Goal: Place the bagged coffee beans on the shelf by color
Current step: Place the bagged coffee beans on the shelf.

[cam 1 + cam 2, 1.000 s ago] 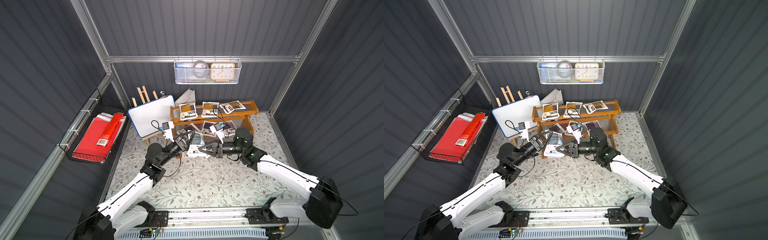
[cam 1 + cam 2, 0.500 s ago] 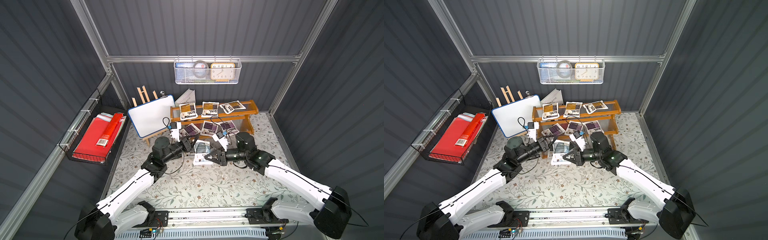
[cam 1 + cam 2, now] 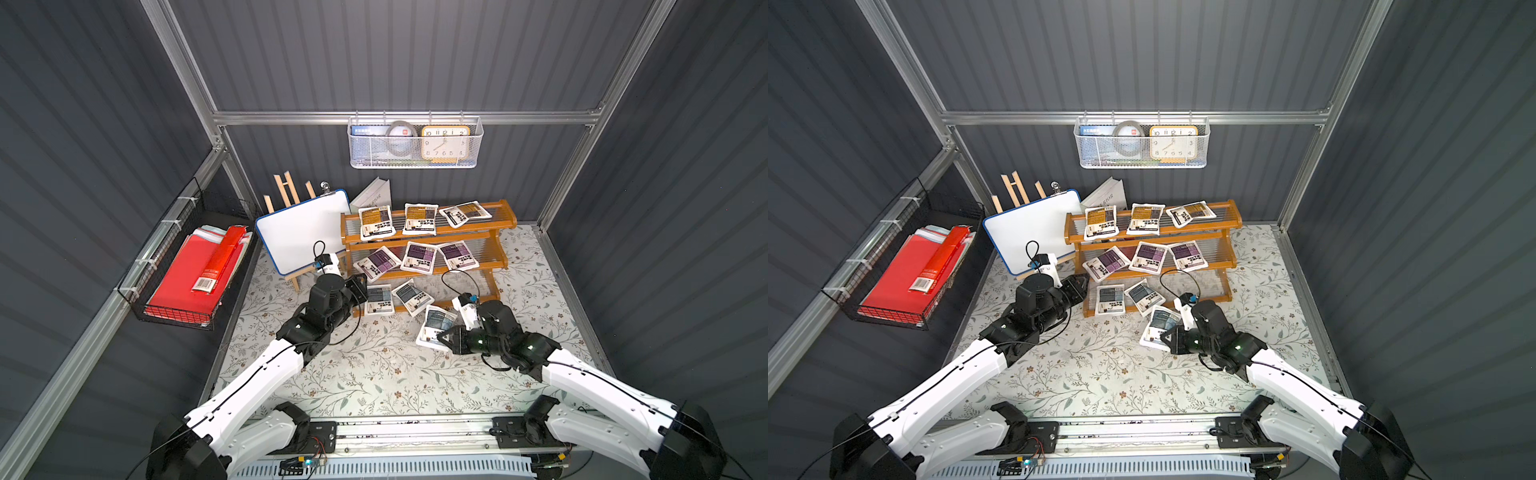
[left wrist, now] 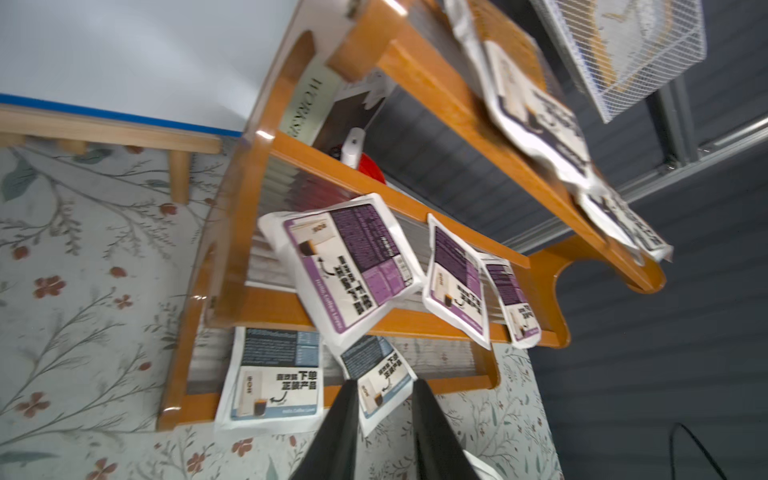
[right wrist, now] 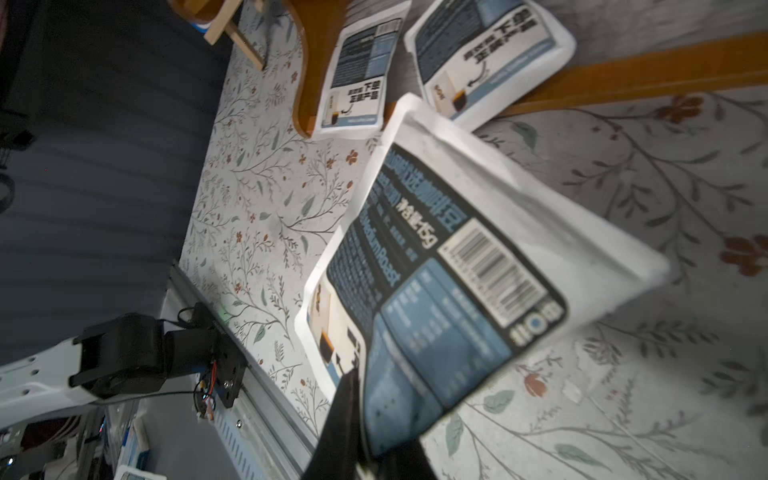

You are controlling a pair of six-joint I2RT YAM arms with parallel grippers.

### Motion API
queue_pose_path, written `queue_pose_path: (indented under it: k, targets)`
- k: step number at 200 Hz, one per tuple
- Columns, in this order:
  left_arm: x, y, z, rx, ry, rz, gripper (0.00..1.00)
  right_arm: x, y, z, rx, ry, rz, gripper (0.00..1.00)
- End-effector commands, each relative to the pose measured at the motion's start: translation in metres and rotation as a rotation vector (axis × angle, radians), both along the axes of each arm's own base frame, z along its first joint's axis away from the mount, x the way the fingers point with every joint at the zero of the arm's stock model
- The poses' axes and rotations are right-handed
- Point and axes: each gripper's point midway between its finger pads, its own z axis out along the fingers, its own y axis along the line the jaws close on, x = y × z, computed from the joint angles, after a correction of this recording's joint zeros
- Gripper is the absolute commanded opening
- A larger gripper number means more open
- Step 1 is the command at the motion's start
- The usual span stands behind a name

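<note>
While the right gripper (image 3: 444,337) is clamped on the edge of one grey-blue bag (image 3: 438,324), that bag hangs tilted over the floral mat (image 3: 374,374). It is off the shelf (image 3: 505,219), just in front of the bottom tier and to the right of the bags lying there. Cannot tell if its low corner touches the mat. In the right wrist view the dark fingers (image 5: 345,415) pinch the bag's edge, with the printed face and barcode toward the camera.

The left gripper (image 3: 362,286) is at the shelf's left end, roughly level with the middle tier. Its jaws are narrowly apart with nothing between them. The left wrist view shows the gap between its fingers (image 4: 343,419), with bags beyond.

- **Top tier:** three orange-brown bags (image 3: 419,219) in a row, the rightmost turned sideways.
- **Middle tier:** three purple bags (image 3: 419,257), the left one skewed.
- **Bottom tier:** two grey-blue bags (image 3: 379,299) at the left part, the second skewed, both hanging over the front rail.

The whiteboard (image 3: 305,230) stands just left of the shelf.
</note>
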Motion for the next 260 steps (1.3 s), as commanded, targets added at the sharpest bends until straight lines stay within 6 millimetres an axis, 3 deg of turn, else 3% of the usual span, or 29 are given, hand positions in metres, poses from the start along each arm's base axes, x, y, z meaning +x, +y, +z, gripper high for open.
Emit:
queue_pose_path:
  k: [1, 23, 47, 91, 130, 158, 224, 239, 260]
  targets:
    - [0.0, 0.027, -0.029, 0.065, 0.112, 0.149, 0.27, 0.016, -0.016, 0.0, -0.02, -0.009, -0.131, 0.0]
    - [-0.002, 0.028, -0.053, 0.038, 0.159, 0.177, 0.27, 0.027, -0.024, 0.002, -0.008, -0.002, -0.18, 0.0]
    - [-0.002, 0.028, -0.065, 0.03, 0.185, 0.19, 0.27, 0.045, -0.035, 0.006, 0.016, -0.001, -0.251, 0.0]
    - [-0.003, 0.027, -0.081, 0.061, 0.211, 0.174, 0.27, 0.082, -0.067, -0.015, 0.051, 0.043, -0.466, 0.0]
    - [-0.008, 0.037, -0.075, 0.06, 0.2, 0.213, 0.28, 0.117, -0.069, -0.01, 0.036, -0.003, -0.466, 0.0]
    - [-0.008, 0.036, -0.069, 0.03, 0.178, 0.212, 0.28, 0.132, -0.07, -0.029, -0.057, 0.018, -0.424, 0.0]
    - [-0.009, 0.032, -0.068, 0.03, 0.184, 0.189, 0.28, 0.159, -0.069, -0.048, -0.063, -0.001, -0.428, 0.0]
    - [-0.01, 0.032, -0.067, 0.027, 0.179, 0.181, 0.29, 0.162, -0.072, -0.046, -0.046, -0.027, -0.456, 0.11]
    - [-0.01, 0.03, -0.066, 0.026, 0.176, 0.174, 0.29, 0.169, -0.079, -0.045, -0.058, -0.048, -0.509, 0.18]
